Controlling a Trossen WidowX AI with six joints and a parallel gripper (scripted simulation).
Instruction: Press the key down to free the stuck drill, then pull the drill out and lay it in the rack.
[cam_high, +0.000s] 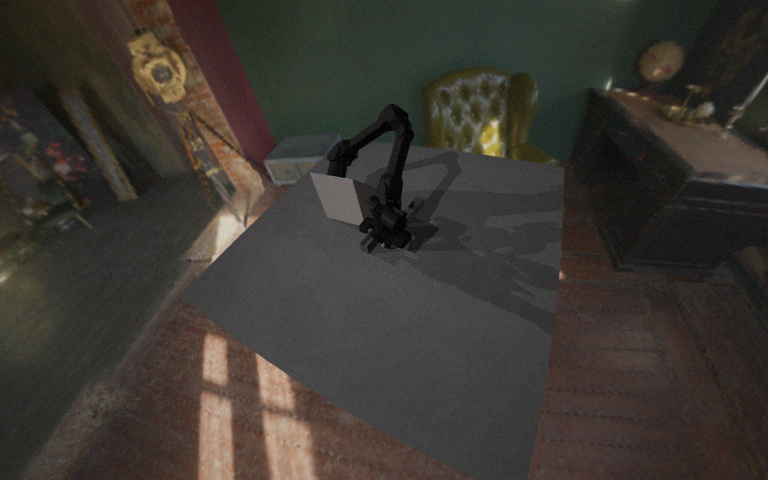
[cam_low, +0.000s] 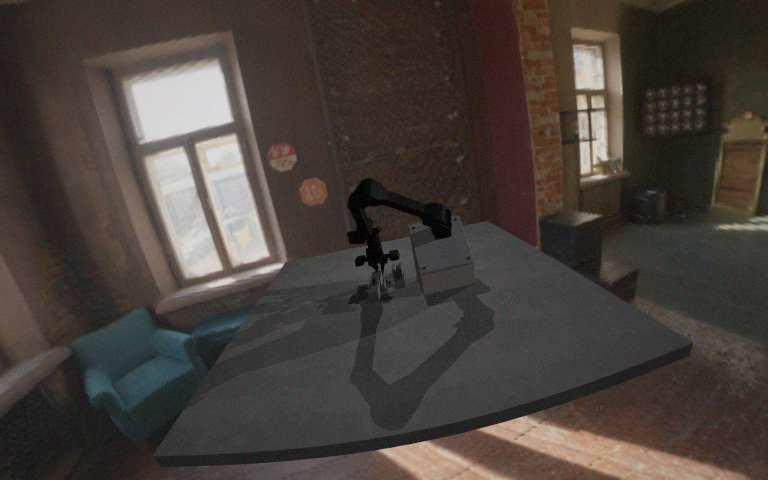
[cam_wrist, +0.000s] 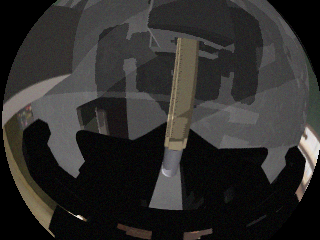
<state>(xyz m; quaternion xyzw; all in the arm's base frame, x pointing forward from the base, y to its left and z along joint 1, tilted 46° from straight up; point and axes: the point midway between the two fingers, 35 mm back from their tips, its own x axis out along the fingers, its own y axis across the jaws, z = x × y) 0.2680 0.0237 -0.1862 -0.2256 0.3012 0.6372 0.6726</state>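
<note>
In the wrist view a tan bar with a round grey end, apparently the drill (cam_wrist: 183, 95), runs from between my fingers to a dark block (cam_wrist: 192, 20) at the top. My gripper (cam_wrist: 174, 127) (cam_low: 377, 287) (cam_high: 386, 244) points down low over the table (cam_high: 362, 316) (cam_low: 509, 350) and is shut on the drill near its grey end. Whether the far end still sits in the block cannot be told. The fingers and arm hide most of the fixture in the top and exterior views. I cannot make out the key or the rack for certain.
A pale box (cam_low: 444, 253) (cam_high: 338, 198) with a sloping face stands beside the arm. A small upright piece (cam_low: 398, 273) stands close beside the gripper. A dark-sided holder (cam_wrist: 116, 120) shows at the left in the wrist view.
</note>
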